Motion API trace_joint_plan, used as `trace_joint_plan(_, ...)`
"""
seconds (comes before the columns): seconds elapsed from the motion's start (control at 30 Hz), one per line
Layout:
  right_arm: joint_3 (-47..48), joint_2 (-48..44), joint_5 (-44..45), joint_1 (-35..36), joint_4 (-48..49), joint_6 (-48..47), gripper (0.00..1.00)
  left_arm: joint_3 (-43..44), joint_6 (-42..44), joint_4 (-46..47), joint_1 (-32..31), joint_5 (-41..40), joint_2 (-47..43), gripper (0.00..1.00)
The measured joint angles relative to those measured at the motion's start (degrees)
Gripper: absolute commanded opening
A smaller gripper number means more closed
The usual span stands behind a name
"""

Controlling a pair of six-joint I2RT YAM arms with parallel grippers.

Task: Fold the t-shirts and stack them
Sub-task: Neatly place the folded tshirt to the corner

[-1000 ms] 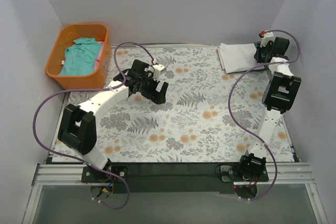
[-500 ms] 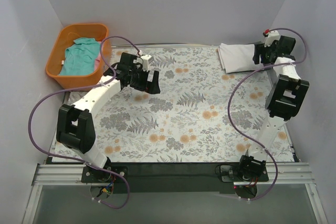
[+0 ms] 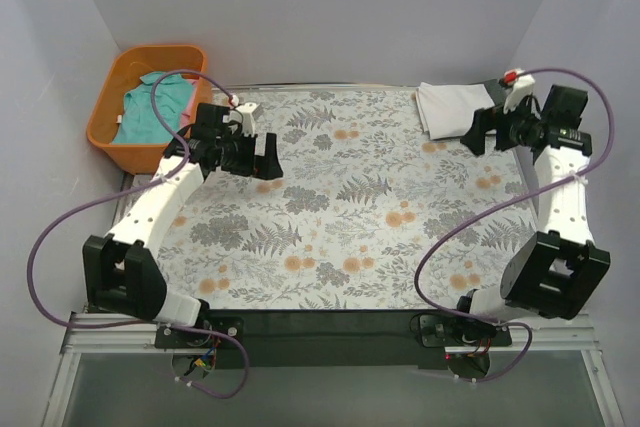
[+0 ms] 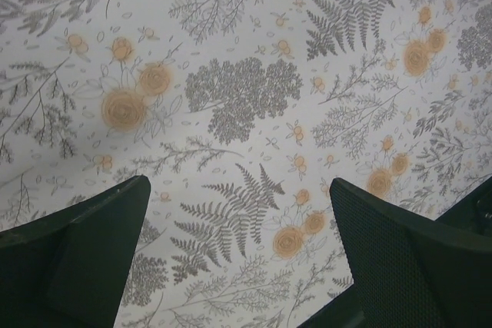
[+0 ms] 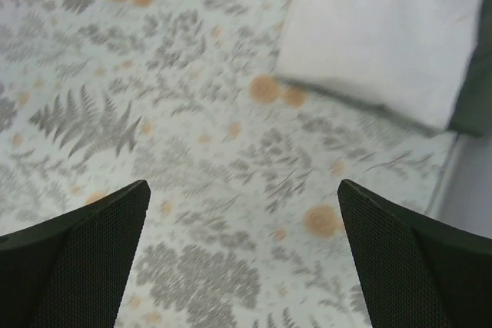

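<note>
A white folded t-shirt (image 3: 452, 107) lies at the table's far right corner; the right wrist view shows it (image 5: 384, 32) at the upper right. My right gripper (image 3: 479, 133) hovers just in front of it, open and empty (image 5: 244, 183), apart from the cloth. A teal t-shirt (image 3: 150, 112) lies crumpled in the orange basket (image 3: 128, 155) at the far left. My left gripper (image 3: 265, 157) is open and empty above the floral cover, right of the basket; its wrist view (image 4: 238, 182) shows only pattern between the fingers.
The floral table covering (image 3: 350, 227) spans the whole table. Grey walls close in the back and both sides. Purple cables loop off both arms. A dark strip (image 5: 477, 90) shows beside the white shirt; I cannot tell what it is.
My right gripper opened, let go of the white shirt and drew back from it. My left arm swung left toward the basket, gripper open throughout.
</note>
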Motion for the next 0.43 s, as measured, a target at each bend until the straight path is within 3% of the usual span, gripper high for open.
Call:
trace_joint_plan(0.23,-23.8,-10.47,-1.27,4.37,-11.13,-5.53,0.98,-13.57,1.86,-1.75,1.16,-2.58,-12.92,0.98)
trace_joint_plan(0.43,-29.35,-17.64,-0.04,6.82,-14.51,-8.85,0.98,-19.43,3.19,-4.72,1.33,-4.7,-16.96,0.98)
